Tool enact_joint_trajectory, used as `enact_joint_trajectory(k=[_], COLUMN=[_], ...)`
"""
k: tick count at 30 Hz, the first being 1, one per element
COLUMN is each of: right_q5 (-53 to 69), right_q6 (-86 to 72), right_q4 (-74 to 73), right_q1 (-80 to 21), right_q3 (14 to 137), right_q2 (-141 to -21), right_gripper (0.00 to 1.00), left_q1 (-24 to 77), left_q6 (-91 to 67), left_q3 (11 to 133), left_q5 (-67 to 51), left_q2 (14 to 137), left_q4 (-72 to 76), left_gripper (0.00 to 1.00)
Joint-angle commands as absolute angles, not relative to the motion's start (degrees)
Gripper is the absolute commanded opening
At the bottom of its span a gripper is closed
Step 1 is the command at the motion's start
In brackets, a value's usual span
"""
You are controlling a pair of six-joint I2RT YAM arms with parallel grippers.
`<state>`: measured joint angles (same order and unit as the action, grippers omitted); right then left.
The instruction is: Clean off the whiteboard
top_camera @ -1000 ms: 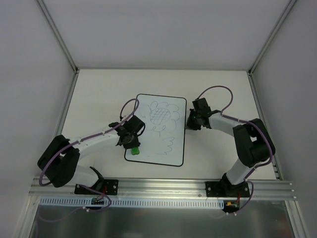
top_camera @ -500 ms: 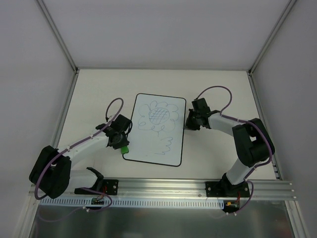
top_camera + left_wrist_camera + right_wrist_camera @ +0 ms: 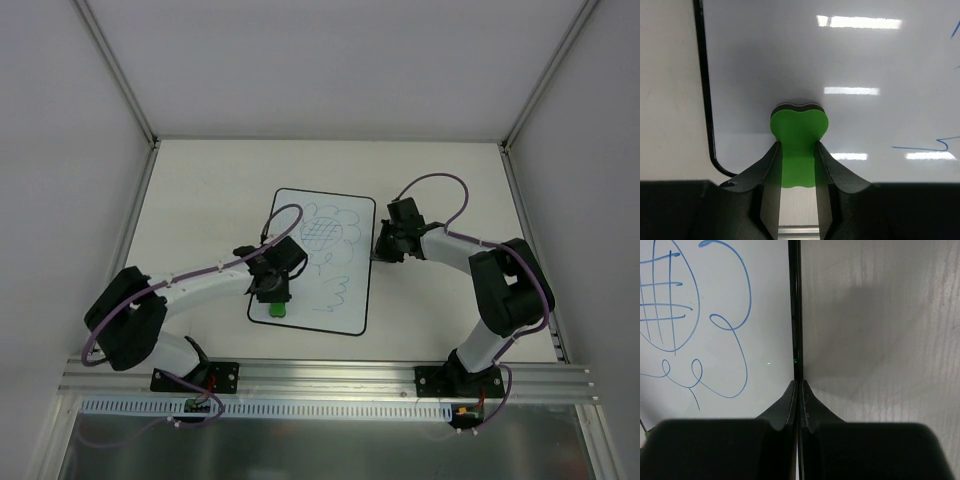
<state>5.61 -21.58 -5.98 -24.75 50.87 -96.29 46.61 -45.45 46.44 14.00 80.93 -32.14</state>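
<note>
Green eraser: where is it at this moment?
The green eraser sits on the whiteboard by its near-left corner in the top view, pinched in the left gripper, blue doodle to its right.

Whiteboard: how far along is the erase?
Done: the near-left corner of the white black-bordered whiteboard looks clean. In hand: left gripper holds the green eraser block on it; right gripper clamps the right edge. Left: blue flower doodle and leaf squiggle.

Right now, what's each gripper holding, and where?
Left gripper pinches the green eraser by its sides; right gripper clamps the whiteboard at its right edge.
</note>
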Motion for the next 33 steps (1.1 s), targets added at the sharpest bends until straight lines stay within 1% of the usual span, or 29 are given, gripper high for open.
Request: enact_joint_trajectory(k=[1,5,11,15,21,25,29,33], right_q5=[3.16,3.34,3.60,2.90,3.16,3.16,3.16,2.99], right_q6=[-21.09,-21.36,-21.80,-21.71,-21.89,-21.71,-21.53,-21.53], right_q4=[-7.56,-7.12,-6.86,-7.03,-7.03,-7.03,-7.03,-7.03], right_q1=[-24.79,-24.79,-24.79,-24.79,-24.79,-24.79,-24.87,-24.79], right_q3=[49.92,49.57,49.22,48.78,48.96,48.95,49.04,48.96], right_q2=[-98.09,-97.91,-97.56,-96.59,-97.03,-97.03,-96.51,-96.24], right_gripper=[0.00,0.00,0.00,0.00,0.00,0.00,0.00,0.00], left_q1=[48.42,51.49,55.28,59.14,62.93,61.53,55.57,48.98], left_q6=[-45.44,-44.74,-44.21,-43.33,-41.66,-42.10,-41.84,-39.65], left_q3=[48.86,51.76,59.23,67.21,72.86,71.55,67.86,65.31], left_q5=[14.15,11.87,8.27,5.81,5.18,8.08,12.81,13.88], left_q2=[86.65,93.85,98.86,103.17,109.60,108.46,104.87,102.58], left_q4=[-32.53,-30.15,-28.04,-28.21,-28.74,-30.23,-32.07,-33.13], left_gripper=[0.00,0.00,0.00,0.00,0.00,0.00,0.00,0.00])
